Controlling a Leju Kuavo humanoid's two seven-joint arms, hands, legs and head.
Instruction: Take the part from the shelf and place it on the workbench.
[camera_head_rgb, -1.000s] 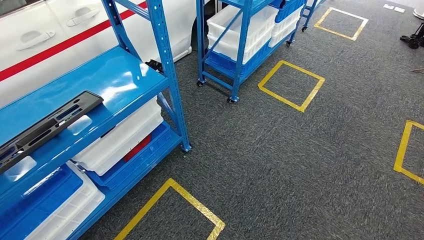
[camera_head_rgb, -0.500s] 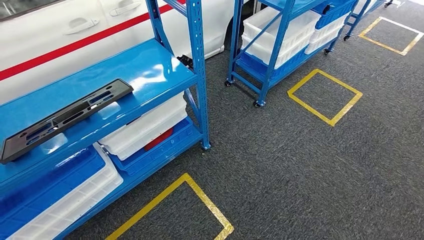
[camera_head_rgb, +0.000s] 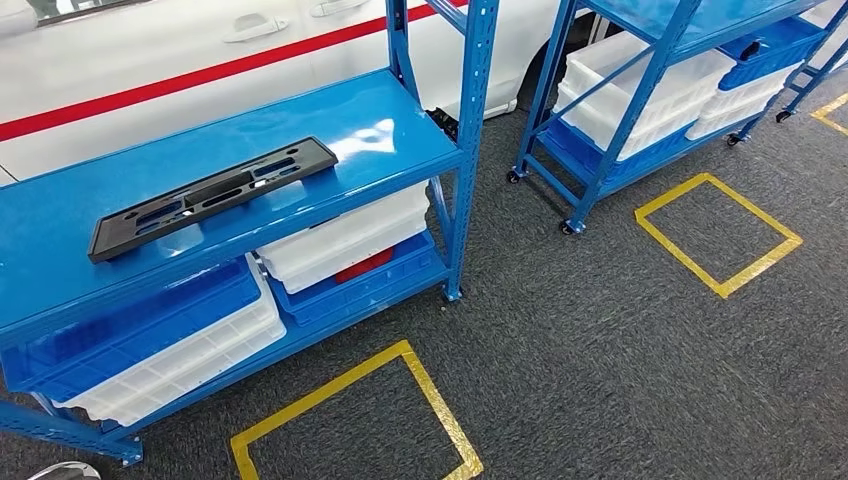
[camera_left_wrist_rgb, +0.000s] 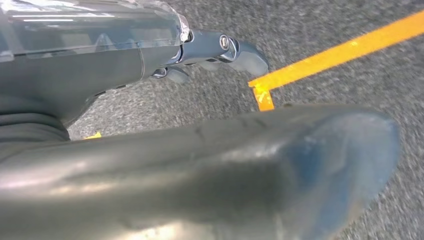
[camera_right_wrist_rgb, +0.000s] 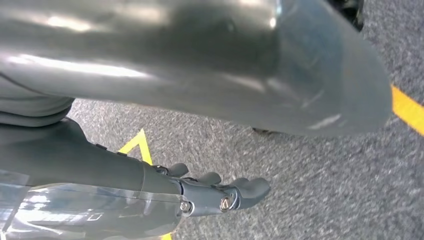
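The part (camera_head_rgb: 213, 196), a long black flat plate with slots cut through it, lies on the top board of the blue shelf (camera_head_rgb: 60, 225). It lies flat and at a slant, one end close to the front edge of the board, the other end more toward the middle. Nothing touches it.

The left hand (camera_left_wrist_rgb: 220, 52) hangs over the grey carpet (camera_head_rgb: 600, 340), far from the part and not touching anything. Its fingers (camera_left_wrist_rgb: 247, 55) are stretched out loosely and hold nothing, so this hand is empty and relaxed (the thick thumb takes much of the picture in front). Just past the fingertips a corner of yellow tape (camera_left_wrist_rgb: 265, 90) is stuck on the carpet.

The right hand (camera_right_wrist_rgb: 220, 192) also hangs over the carpet, with nothing in it. Its fingers (camera_right_wrist_rgb: 250, 190) are spread a little and only lightly bent, not closed. Behind this hand a yellow tape corner (camera_right_wrist_rgb: 135, 145) shows on the carpet.

In the head view, under the board with the part there are white crates (camera_head_rgb: 340, 240) and a blue crate (camera_head_rgb: 140, 325) on the lower level of the shelf. Behind the shelf stands a white car (camera_head_rgb: 180, 60) with a red stripe on its side. A second blue shelf on wheels (camera_head_rgb: 640, 110) stands further away, also with white and blue crates. A yellow tape square (camera_head_rgb: 355, 420) is marked on the carpet in front of the first shelf, and another one (camera_head_rgb: 717, 233) near the second shelf.
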